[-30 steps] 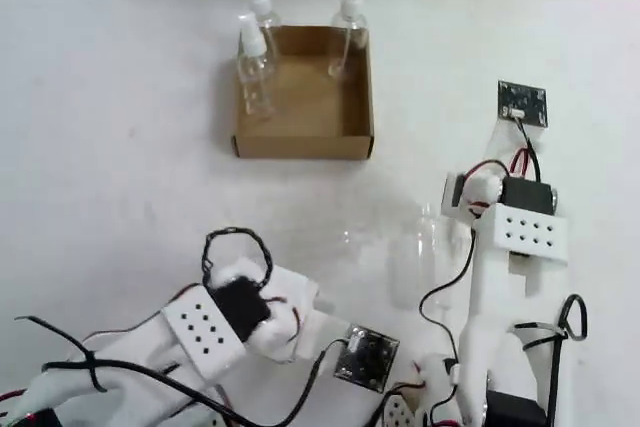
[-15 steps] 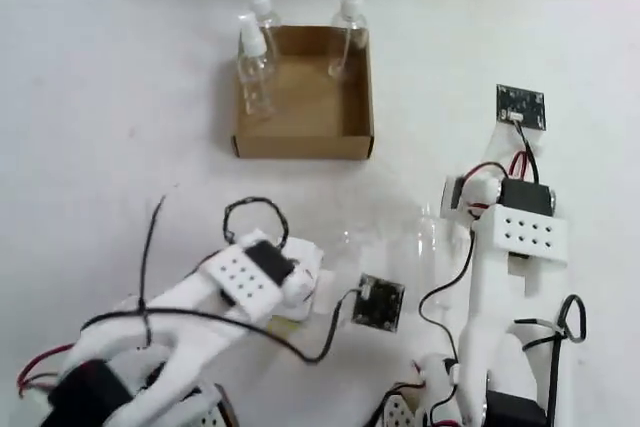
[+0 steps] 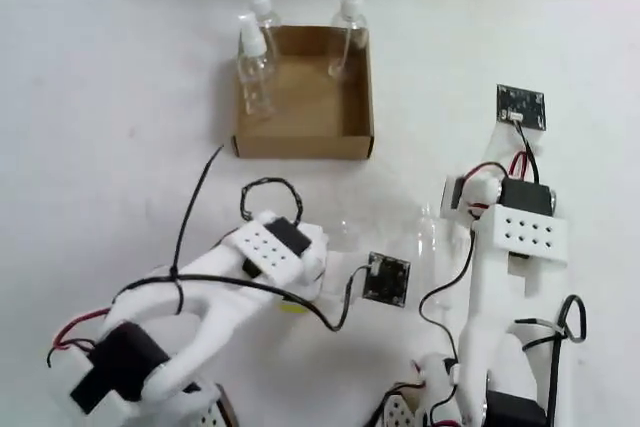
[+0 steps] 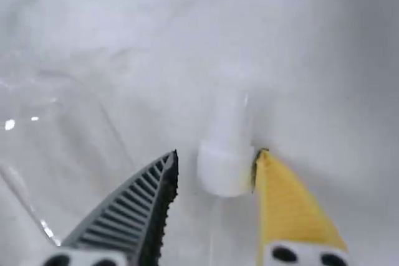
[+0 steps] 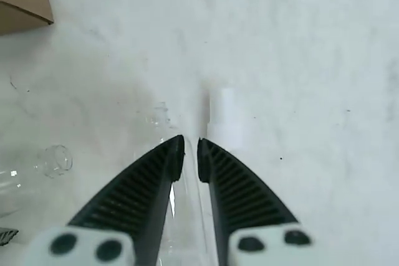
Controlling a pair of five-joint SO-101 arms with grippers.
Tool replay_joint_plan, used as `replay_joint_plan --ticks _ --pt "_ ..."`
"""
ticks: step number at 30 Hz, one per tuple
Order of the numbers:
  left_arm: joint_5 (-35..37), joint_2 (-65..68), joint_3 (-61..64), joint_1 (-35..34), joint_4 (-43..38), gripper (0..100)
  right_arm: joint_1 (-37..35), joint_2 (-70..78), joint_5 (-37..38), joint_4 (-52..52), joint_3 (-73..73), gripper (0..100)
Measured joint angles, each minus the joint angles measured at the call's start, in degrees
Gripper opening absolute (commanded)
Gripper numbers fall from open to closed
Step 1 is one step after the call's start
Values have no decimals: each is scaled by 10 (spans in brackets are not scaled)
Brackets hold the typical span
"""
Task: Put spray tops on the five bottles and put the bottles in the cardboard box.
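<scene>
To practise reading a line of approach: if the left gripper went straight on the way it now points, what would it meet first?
Most likely the white spray top. It sits between the left gripper's open fingers, close against the yellow one, with the table behind it. Depth is hard to judge.

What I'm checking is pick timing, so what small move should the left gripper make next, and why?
Probably close the left gripper. In the left wrist view the white spray top lies on the table between its open jaws, right against the yellow jaw with a gap on the grey side, so it looks placed for a grasp.
</scene>
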Motion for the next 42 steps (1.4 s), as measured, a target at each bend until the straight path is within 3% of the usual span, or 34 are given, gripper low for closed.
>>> replay_joint_plan --ticks 3,6,18,23,27,30,35,38,42 --pt "5 28 -28 1 8 143 0 0 0 0 0 17" --pt "18 52 -46 1 14 20 0 0 0 0 0 17" --pt "30 62 -49 22 26 20 0 0 -29 0 0 21" --pt "120 3 -12 16 39 20 0 0 -44 -8 0 28" --pt "164 -120 78 8 42 20 -21 0 -75 -17 0 154" --pt "186 -236 149 -31 43 20 -58 0 -98 -17 0 153" --pt "196 -409 232 -152 43 20 -112 -1 -98 -48 21 110" --pt "196 -457 263 -223 43 20 -127 0 -77 -79 42 137" --pt "196 -470 265 -265 42 20 -129 35 -57 -83 43 159"
